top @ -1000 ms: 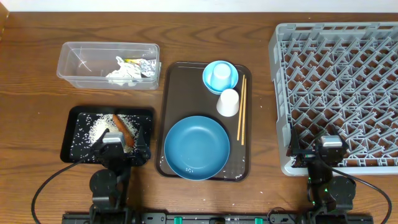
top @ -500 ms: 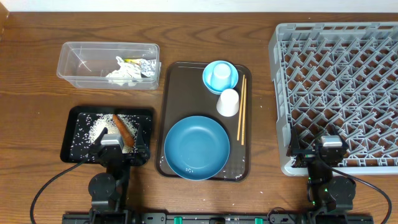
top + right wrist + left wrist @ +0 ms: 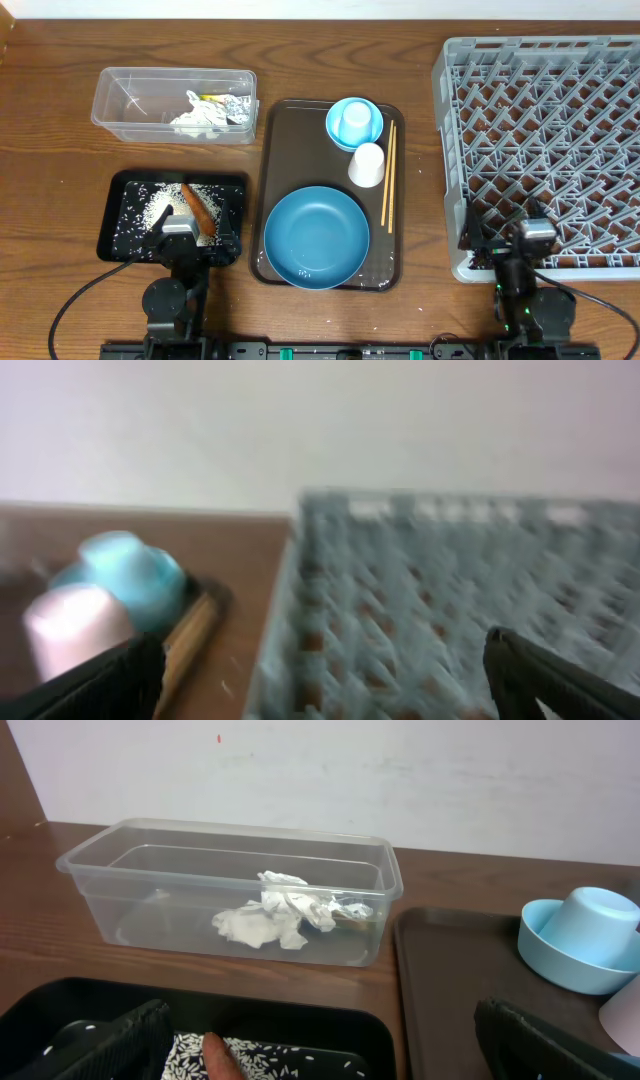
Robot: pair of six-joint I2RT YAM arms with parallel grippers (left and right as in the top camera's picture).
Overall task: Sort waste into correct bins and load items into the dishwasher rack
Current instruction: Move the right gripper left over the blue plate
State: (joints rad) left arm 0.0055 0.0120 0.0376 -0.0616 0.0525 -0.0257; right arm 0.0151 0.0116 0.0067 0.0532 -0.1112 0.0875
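Waste [image 3: 197, 207] appears fully sorted, judging by how things lie. At the left rear of the tabletop [image 3: 50, 140], the clear tub [image 3: 120, 100] holds the crumpled white tissue [image 3: 193, 118] and the foil wrapper [image 3: 236, 110]. In front of it, the black tray [image 3: 112, 225] holds the scattered rice [image 3: 150, 208] and the carrot [image 3: 196, 205]. No waste shows elsewhere on the tabletop.

The left pincer [image 3: 190, 236] hangs over the near edge of the black tray, jaws spread wide, gripping nothing.

At centre, the dark brown serving tray [image 3: 295, 140] carries every item to be loaded. The dark-blue plate [image 3: 316, 238] sits at the near end. The light-blue bowl [image 3: 371, 129] stands at the far end with a light-blue cup [image 3: 352, 119] upturned inside it. The white cup [image 3: 367, 165] is just in front of the bowl, and the chopsticks [image 3: 388, 172] lie along the tray's right side.

At the right, the dishwasher rack [image 3: 545, 120] shows bare pegs; nothing is loaded. The right pincer [image 3: 525, 238] sits at the rack's near-left corner, jaws wide apart and empty. Its wrist view is blurred.

Assessment: the sorting half looks complete; the loading half is not begun.
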